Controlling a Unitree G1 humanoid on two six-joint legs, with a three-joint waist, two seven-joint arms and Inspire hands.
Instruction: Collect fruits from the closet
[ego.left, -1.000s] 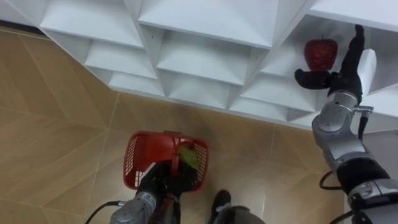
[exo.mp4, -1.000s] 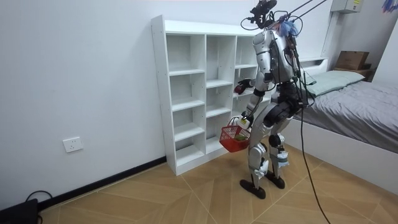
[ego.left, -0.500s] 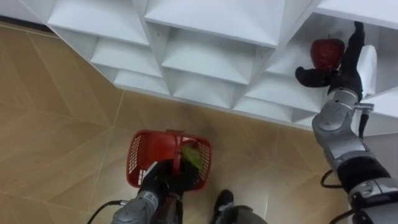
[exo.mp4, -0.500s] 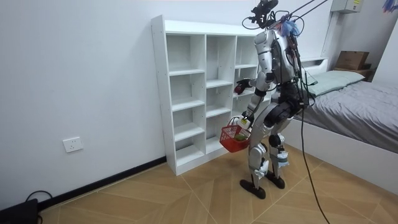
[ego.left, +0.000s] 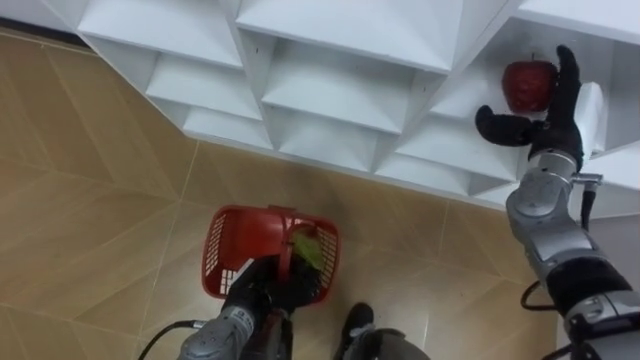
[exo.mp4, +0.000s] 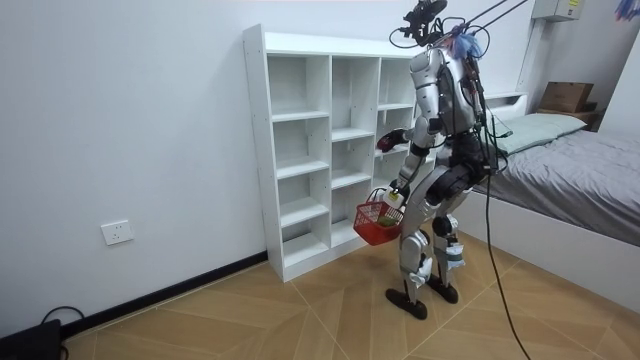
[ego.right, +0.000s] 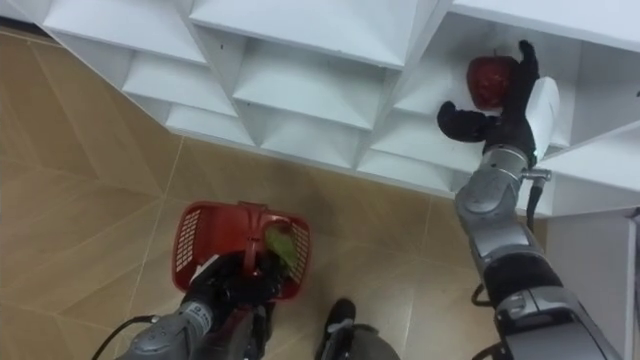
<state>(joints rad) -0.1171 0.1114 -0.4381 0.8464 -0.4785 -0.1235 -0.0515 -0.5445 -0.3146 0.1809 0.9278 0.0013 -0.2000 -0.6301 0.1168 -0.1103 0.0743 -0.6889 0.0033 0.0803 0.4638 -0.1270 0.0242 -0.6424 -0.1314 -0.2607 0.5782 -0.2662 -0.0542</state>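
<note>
Where the white shelf unit reaches the upper right of the left eye view, a dark red apple sits inside one of its open compartments. Just to the right of it the right hand is spread wide, fingers straight up alongside the fruit and thumb stretched out below and to the left; whether the fingers touch the apple cannot be told. At the bottom centre of the frame the left hand is clenched round the handle of a red basket, which hangs over the wooden floor with a green fruit inside. From the room view, the robot stands upright before the shelves, a bed at that frame's right
</note>
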